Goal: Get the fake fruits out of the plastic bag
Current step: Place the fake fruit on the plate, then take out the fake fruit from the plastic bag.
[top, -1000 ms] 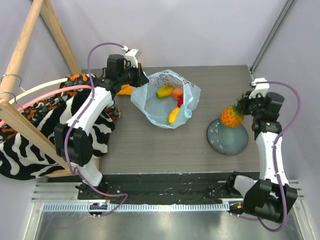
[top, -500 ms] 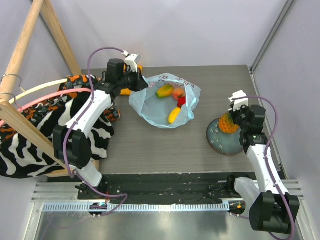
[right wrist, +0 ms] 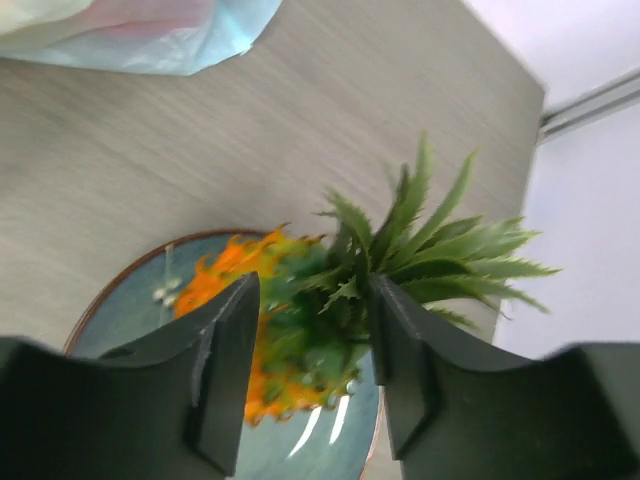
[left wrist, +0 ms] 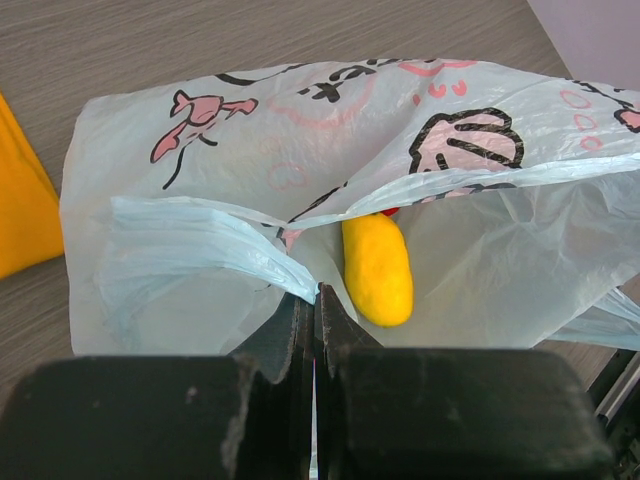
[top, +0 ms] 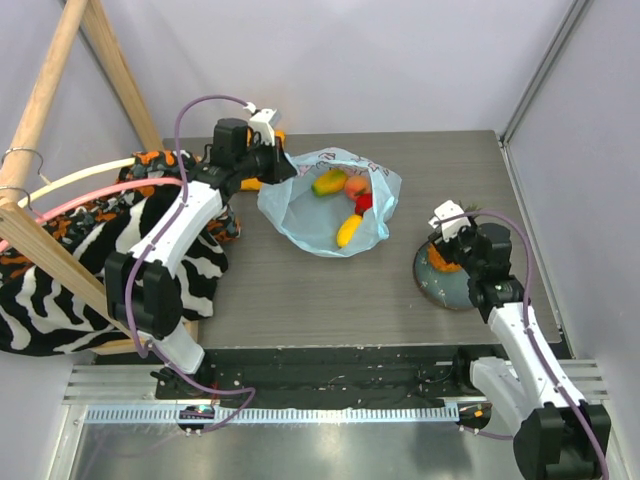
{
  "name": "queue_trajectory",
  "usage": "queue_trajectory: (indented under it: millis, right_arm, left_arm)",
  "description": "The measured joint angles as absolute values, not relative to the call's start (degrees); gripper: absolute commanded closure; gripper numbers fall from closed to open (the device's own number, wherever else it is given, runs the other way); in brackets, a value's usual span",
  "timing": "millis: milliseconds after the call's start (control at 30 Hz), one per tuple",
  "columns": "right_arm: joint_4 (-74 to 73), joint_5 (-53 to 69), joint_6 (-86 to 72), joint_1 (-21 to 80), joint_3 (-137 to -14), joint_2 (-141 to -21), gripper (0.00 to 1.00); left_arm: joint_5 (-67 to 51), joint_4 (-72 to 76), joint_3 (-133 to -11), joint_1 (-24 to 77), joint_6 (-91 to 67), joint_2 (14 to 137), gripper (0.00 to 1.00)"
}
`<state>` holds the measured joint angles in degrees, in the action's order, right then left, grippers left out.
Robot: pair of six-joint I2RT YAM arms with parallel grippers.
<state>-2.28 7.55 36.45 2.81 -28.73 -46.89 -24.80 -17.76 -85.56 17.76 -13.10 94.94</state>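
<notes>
The light-blue plastic bag (top: 300, 215) (left wrist: 250, 150) lies open at the back of the table. My left gripper (top: 283, 165) (left wrist: 318, 295) is shut on its rim and holds the mouth up. Inside the bag are fake fruits: a yellow piece (top: 347, 230) (left wrist: 377, 268), a red one (top: 362, 203), a peach-coloured one (top: 354, 186) and a yellow-green one (top: 328, 182). The pineapple (top: 447, 260) (right wrist: 225, 275) rests on the blue plate (top: 440, 288) (right wrist: 130, 310). My right gripper (top: 452, 248) (right wrist: 312, 290) stands open just above it, fingers on either side of the green crown (right wrist: 420, 245).
A zebra-striped cloth (top: 60, 290) hangs over a wooden rack (top: 50, 80) at the left. A folded orange cloth (top: 252, 181) (left wrist: 20, 200) lies to the left of the bag. The plate sits near the table's right edge (top: 525, 230).
My right arm came down and lowered the pineapple onto the plate, then its jaws parted. The left gripper kept its hold on the bag's rim.
</notes>
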Motion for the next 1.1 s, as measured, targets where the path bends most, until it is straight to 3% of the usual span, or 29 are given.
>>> queue_trajectory:
  millis: [100,333,567,900,1033,1100]
  right_arm:
    - [-12.47,8.54,35.48,2.81,-33.32,-45.43,0.17]
    - [-31.97,16.91,28.86,2.79,-59.92,-44.21,0.16]
    - [-30.7,28.6,18.26,6.11,-73.14,-53.01,0.47]
    - [-25.61,25.21,13.13,32.53,-74.61,-82.15,0.71]
    - [-21.52,19.55,8.05,36.07,-74.96,-87.22,0.7]
    - [-19.7,14.31,5.28,35.73,-74.96,-89.01,0.63]
  left_arm:
    - [-25.23,-17.74,-85.17,17.76,-13.17,94.59,1.0]
    - [-26.81,-17.32,-84.05,17.78,-13.61,93.25,1.0]
    - [-28.53,-15.27,-80.44,17.76,-18.02,92.07,1.0]
    - [-30.06,-11.81,-72.23,18.68,-26.33,86.15,1.0]
    - [-30.04,-10.39,-70.83,18.7,-29.71,84.16,1.0]
    - [-30.06,-9.61,-70.3,18.74,-31.2,83.42,1.0]
